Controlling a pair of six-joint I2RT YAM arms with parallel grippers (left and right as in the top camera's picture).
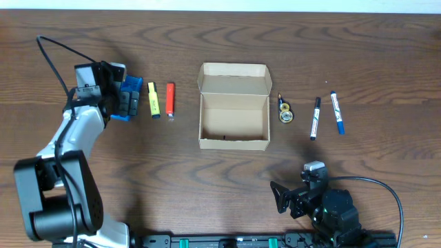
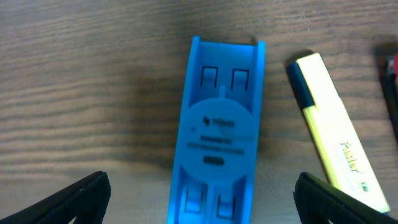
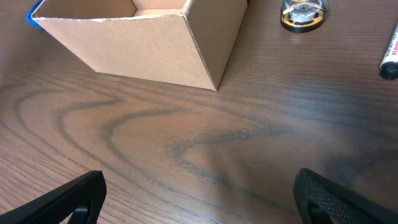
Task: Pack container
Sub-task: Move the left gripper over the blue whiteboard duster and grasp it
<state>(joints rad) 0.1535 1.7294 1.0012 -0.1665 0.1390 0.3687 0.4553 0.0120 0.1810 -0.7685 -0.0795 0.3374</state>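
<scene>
the container [image 1: 233, 143] sits open at the middle of the worktop [image 1: 207, 200]. the left gripper [image 2: 202, 202] hangs spread wide over a blue plastic holder [image 2: 217, 124], beside a yellow highlighter [image 2: 336, 143]. the right gripper [image 3: 199, 199], also spread and holding nothing, is near the container's front corner.

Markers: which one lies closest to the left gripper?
The yellow highlighter, right beside the blue piece under the left gripper; the orange marker lies next, the black marker and blue marker beyond the box.

Wood-grain table [image 1: 207, 179] under container [image 1: 233, 143], markers [image 1: 315, 117], highlighters [image 1: 153, 100]
</scene>
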